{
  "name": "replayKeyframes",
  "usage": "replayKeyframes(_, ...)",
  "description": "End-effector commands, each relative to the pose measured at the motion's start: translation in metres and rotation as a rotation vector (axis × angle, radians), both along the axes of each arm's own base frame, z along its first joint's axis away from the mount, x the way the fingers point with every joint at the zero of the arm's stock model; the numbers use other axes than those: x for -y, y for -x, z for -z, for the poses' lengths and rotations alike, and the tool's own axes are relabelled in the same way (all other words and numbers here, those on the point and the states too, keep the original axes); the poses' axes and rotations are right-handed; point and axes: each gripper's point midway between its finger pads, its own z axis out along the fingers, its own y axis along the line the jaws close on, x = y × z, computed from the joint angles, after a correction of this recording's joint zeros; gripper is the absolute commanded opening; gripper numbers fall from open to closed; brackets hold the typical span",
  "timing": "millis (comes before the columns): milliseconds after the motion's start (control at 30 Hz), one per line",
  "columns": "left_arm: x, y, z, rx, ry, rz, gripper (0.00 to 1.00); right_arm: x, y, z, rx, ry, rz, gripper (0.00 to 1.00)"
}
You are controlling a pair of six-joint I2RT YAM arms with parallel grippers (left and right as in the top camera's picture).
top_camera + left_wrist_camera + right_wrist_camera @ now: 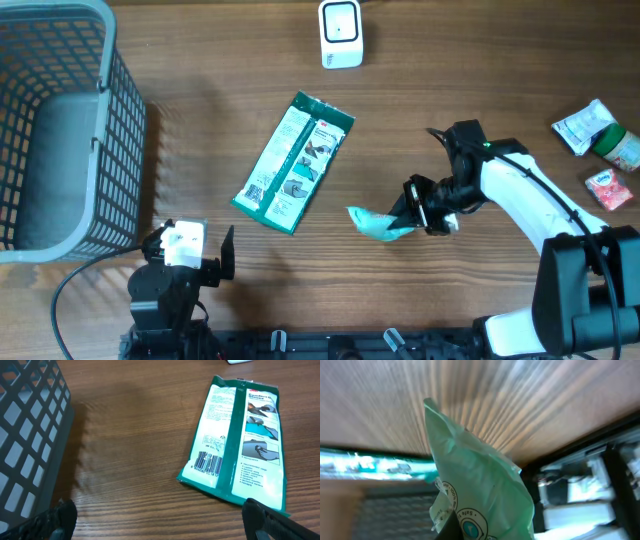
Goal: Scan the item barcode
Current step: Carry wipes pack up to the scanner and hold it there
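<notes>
The right gripper (418,212) is clamped tight on a small green pouch (378,224), right of the flat green package (293,163) at mid-table. The left gripper (190,242) rests spread wide and empty, near left beside the basket (60,130).

Grey plastic basket (125,150), wooden table (450,60), small packets (583,128) far right

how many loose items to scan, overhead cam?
5. Flat green package mid-table; teal pouch in the right gripper; white packet, green-topped item and pink packet at the right edge. More may be cropped there.
</notes>
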Motion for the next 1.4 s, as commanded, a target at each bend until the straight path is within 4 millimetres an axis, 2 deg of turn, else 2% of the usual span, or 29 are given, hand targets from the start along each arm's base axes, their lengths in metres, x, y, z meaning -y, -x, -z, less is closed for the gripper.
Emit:
replayKeyframes(0,0.002,0.0,-0.001,0.007,-0.006,0.014,1.0,-0.003,0.02,-0.012,-0.119,-0.031,0.009,0.04)
replayKeyframes(67,0.002,0.0,-0.001,0.007,-0.006,0.014,1.0,-0.001,0.033,-0.016,-0.33,0.029,0.137,0.04)
replayKeyframes(167,0.002,0.0,-0.001,0.007,-0.006,0.014,1.0,-0.002,0.029,-0.015,-0.498,0.088,0.305,0.04)
replayKeyframes(233,0.002,0.0,-0.001,0.007,-0.006,0.014,1.0,-0.005,0.017,-0.013,-0.539,0.09,0.398,0.04)
replayKeyframes(367,0.002,0.0,-0.001,0.007,-0.006,0.014,1.0,-0.007,-0.021,-0.008,-0.39,0.01,0.428,0.05)
replayKeyframes(400,0.002,0.0,-0.001,0.007,-0.007,0.014,1.0,-0.004,-0.023,-0.005,-0.407,0.009,0.444,0.05)
replayKeyframes(433,0.002,0.0,-0.001,0.007,-0.006,0.014,1.0,0.0,-0.023,-0.001,-0.435,0.016,0.459,0.05)
replayKeyframes(533,0.002,0.0,-0.001,0.007,-0.006,0.014,1.0,0.017,0.001,0.023,-0.729,0.08,0.529,0.05)
replayKeyframes(600,0.002,0.0,-0.001,0.007,-0.006,0.014,1.0,0.016,0.023,0.025,-0.949,0.103,0.541,0.05)
replayKeyframes(633,0.002,0.0,-0.001,0.007,-0.006,0.014,1.0,0.01,0.026,0.022,-1.015,0.06,0.53,0.05)
replayKeyframes(700,0.002,0.0,-0.001,0.007,-0.007,0.014,1.0,0.006,0.024,0.028,-1.044,0.013,0.52,0.05)
replayKeyframes(833,0.002,0.0,-0.001,0.007,-0.006,0.014,1.0,0.009,0.03,0.039,-1.11,0.068,0.534,0.05)
replayKeyframes(1367,0.002,0.0,-0.001,0.007,-0.006,0.014,1.0,0.008,0.029,0.039,-1.103,0.058,0.532,0.04)
